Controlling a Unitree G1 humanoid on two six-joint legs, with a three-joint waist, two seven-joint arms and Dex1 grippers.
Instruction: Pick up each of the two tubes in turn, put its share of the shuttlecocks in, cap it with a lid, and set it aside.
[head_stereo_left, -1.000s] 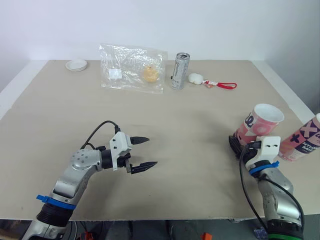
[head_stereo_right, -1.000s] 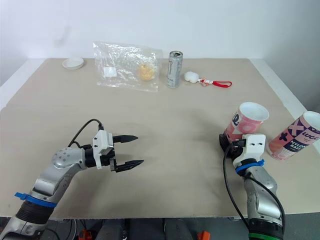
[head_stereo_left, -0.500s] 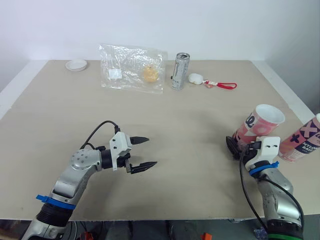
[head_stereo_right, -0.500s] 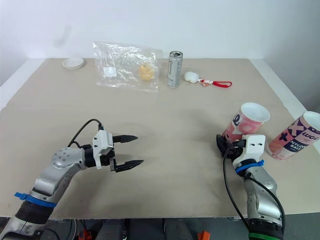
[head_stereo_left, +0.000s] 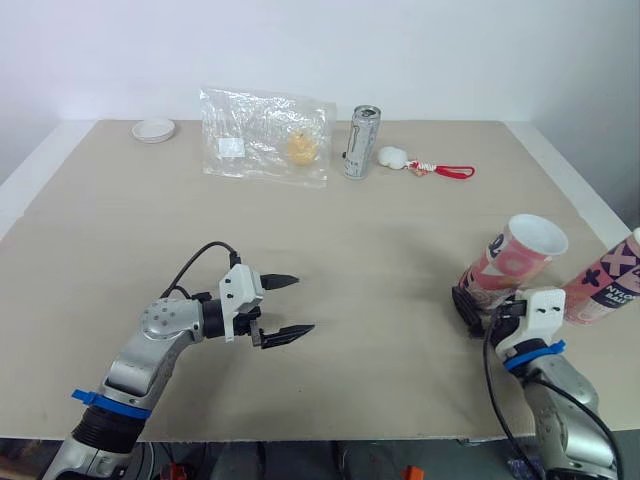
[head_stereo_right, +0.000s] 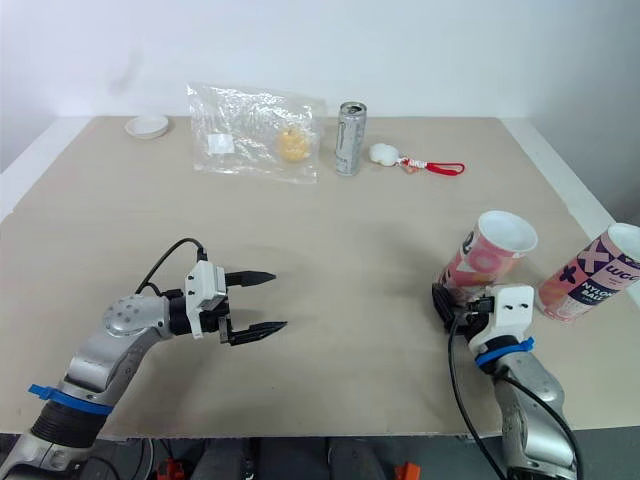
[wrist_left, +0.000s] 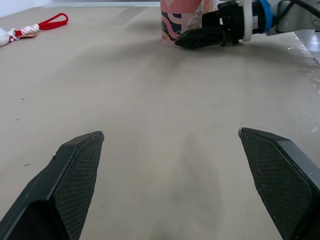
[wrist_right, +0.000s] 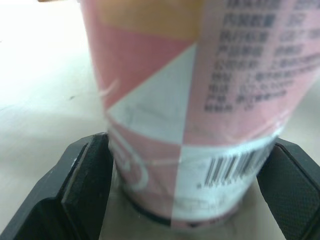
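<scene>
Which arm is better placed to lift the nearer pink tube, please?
Right: its end effector clasps the tilted pink tube at its base; the left end effector hangs open over the table, well away.

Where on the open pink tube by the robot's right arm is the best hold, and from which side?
Low on the round wall of the pink tube, just above its base, from the robot's side: the right end effector straddles it there, leaving the tilted open mouth free.

Stereo over table (head_stereo_left: 400, 260), wrist seemingly hugging tube (wrist_right: 190, 100)
</scene>
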